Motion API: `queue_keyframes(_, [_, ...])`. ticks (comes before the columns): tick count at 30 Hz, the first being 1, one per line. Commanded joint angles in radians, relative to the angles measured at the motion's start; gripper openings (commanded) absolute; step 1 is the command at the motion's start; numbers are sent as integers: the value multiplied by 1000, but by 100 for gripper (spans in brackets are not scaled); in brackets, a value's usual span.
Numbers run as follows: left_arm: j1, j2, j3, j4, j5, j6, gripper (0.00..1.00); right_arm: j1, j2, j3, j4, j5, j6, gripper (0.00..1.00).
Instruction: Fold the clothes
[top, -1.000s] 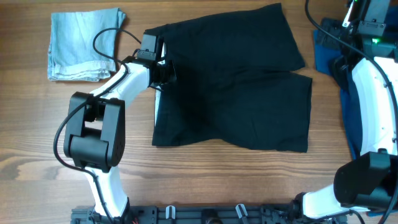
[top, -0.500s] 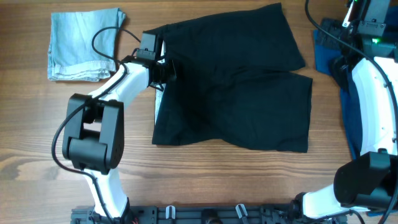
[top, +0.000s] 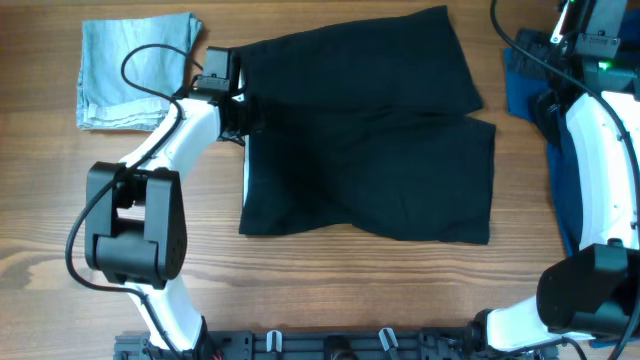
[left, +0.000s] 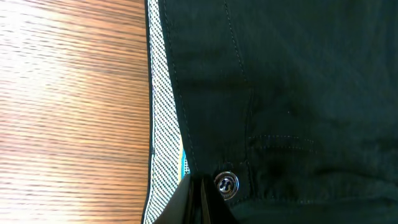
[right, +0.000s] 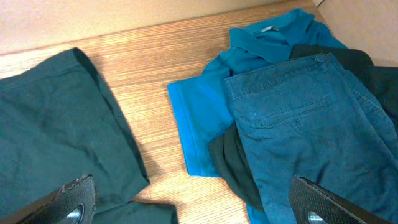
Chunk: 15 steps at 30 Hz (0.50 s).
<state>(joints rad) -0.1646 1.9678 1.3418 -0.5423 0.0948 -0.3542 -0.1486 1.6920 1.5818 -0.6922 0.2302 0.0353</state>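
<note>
The pair of black fabric shorts (top: 370, 150) lies flat on the wooden table (top: 60, 230), nearer its far edge. The left gripper (left: 199, 202) pinches their grey-lined waistband (left: 160, 124) beside the metal button (left: 226, 182), probably to drag the shorts a little to the left. The right gripper (right: 196, 202) gapes wide, empty, at the right edge.

The left gripper (top: 242, 112) is now clamping down on the grey-lined waistband (left: 163, 124) of the black shorts (top: 370, 150), just beside the button (left: 226, 182), where a second ago its jaws were standing partly apart. It is drawing toward the left, and the whole pair of shorts is sliding with it, both side edges shifting left across the wooden table (top: 330, 290). The left arm's elbow (top: 135, 225) is swinging left too, and its cable (top: 150, 70) is looping further over the pale-blue folded cloth (top: 105, 85).
</note>
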Motion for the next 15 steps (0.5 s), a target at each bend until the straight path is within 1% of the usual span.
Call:
queue_keyframes(1, [8,-11,1,-8,-41,-3,4,0,10,-3,1,20,-9,100])
queue_keyframes(4, [8,9,1,-17,-59,-3,4,0,10,-3,1,20,-9,100])
queue_keyframes(6, [8,9,1,-35,-119,-2,10,0,10,-3,1,20,-9,100])
queue_keyframes(8, [9,-6,1,-37,-175,-2,9,0,10,-3,2,20,-9,100])
queue_keyframes(9, [10,-21,6,-39,-195,-2,11,0,10,-3,2,20,-9,100])
queue_keyframes(11, [13,-58,17,-39,-198,2,30,0,10,-3,2,20,-9,100])
queue_keyframes(12, [11,-82,20,-39,-182,1,37,0,10,-3,2,20,-9,100])
queue_keyframes(13, [9,-100,20,-44,-148,2,36,0,10,-3,1,20,-9,100])
queue_keyframes(14, [6,-113,20,-58,-88,2,33,0,10,-3,1,20,-9,100])
queue_keyframes(15, [5,-117,19,-106,-5,2,29,0,10,-3,2,20,-9,100])
